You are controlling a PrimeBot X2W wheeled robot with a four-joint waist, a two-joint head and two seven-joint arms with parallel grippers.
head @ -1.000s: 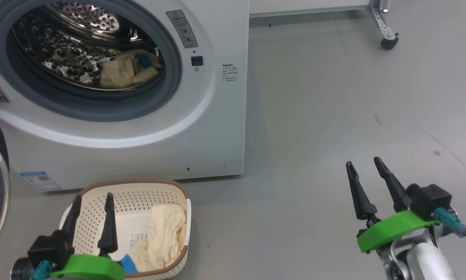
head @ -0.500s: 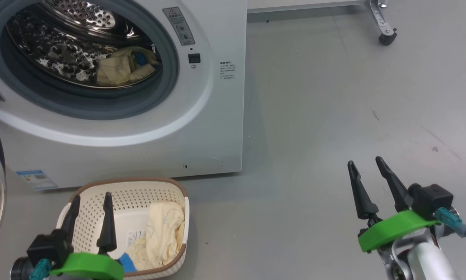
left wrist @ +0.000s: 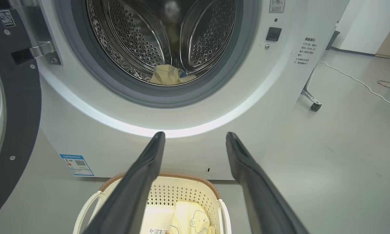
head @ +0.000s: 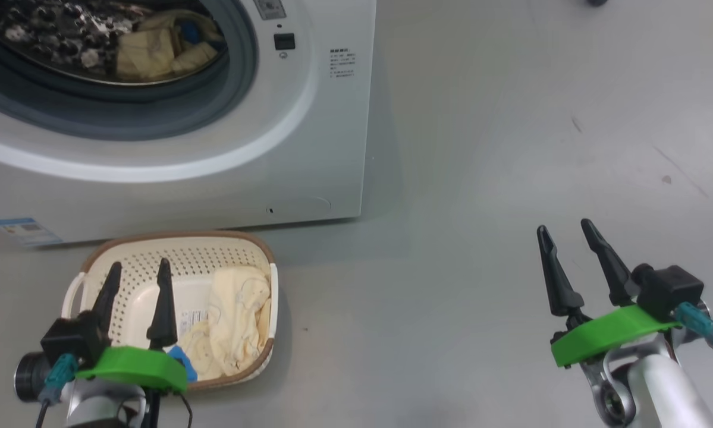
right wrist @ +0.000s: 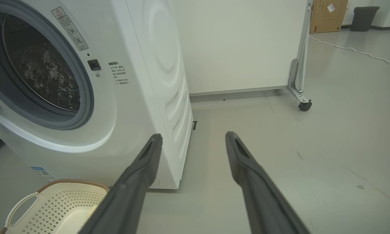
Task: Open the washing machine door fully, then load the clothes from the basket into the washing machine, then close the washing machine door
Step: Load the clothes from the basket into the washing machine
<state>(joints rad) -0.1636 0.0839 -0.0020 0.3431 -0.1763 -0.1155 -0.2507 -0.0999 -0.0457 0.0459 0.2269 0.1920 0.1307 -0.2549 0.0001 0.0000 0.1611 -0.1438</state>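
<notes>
Pale yellow clothes [head: 234, 321] with a blue patch lay heaped in the right half of the cream basket [head: 181, 236], low and left of centre in the head view. The basket sat on the grey floor [head: 481, 148] just before the white washing machine [head: 308, 148]. More yellow garments [head: 148, 50] sat inside the steel drum [left wrist: 133, 42] at the upper left of the frame. The washing machine door [left wrist: 17, 107] stood swung open, its black rim running down the left edge of the left wrist view; how far it reached was hard to judge, as the frame cut it off. The left gripper [head: 140, 263] hung above the basket's left half at the lower left, its two dark fingers spread wide and holding nothing. The right gripper [head: 563, 226], at the lower right over bare floor and well apart from the basket, was likewise wide and empty. A small castor [right wrist: 304, 105] stood right of centre in the right wrist view.
</notes>
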